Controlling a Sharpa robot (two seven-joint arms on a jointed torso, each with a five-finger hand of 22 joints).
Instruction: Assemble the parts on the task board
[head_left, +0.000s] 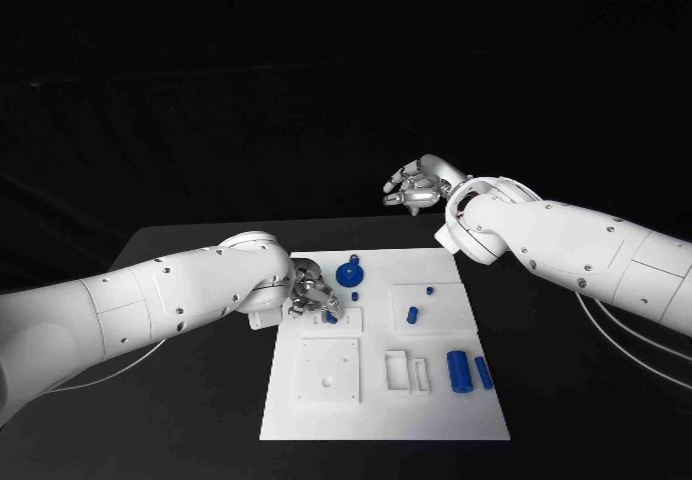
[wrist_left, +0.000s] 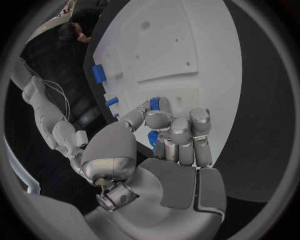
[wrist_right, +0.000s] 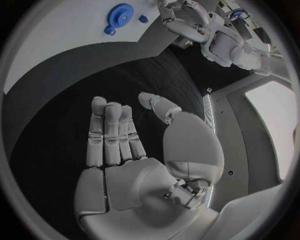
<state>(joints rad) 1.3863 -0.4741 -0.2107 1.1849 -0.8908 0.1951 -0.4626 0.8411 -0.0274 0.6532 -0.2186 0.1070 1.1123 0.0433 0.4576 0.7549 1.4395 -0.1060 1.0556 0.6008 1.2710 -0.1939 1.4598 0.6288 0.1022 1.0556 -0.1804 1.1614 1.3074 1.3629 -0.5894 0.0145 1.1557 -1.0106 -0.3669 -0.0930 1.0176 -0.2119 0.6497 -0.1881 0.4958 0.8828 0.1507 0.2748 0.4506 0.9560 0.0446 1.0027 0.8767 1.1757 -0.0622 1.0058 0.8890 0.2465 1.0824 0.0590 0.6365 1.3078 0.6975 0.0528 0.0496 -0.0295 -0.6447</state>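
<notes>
The white task board (head_left: 382, 400) lies in the middle of the black desk (head_left: 188, 400). The left hand (head_left: 310, 295) reaches over the board's left side, its fingers curled down around a small blue part (head_left: 330, 318) at a square recess near the board's middle left. In the left wrist view the fingers (wrist_left: 181, 135) are bent over that same blue part (wrist_left: 155, 104), which sits between the thumb and the other fingers.

The left arm and hand stand in the way of the board's upper left corner in the head view. Just beside the hand lies a round blue gear-like part (head_left: 349, 273), with a small blue peg (head_left: 355, 296) below it. Further right are two short blue pegs (head_left: 413, 314), and near the board's lower right a larger blue cylinder (head_left: 459, 371) with a slimmer blue piece (head_left: 483, 373) just beside it. A flat white square plate lies on the lower left of the board.

The right hand (head_left: 415, 187) is held up beyond the board's far edge, well apart from it. The right wrist view shows its palm (wrist_right: 144, 170) bare and the fingers straight and close together, holding nothing; that view also catches the blue gear-like part (wrist_right: 119, 15) on the board.
</notes>
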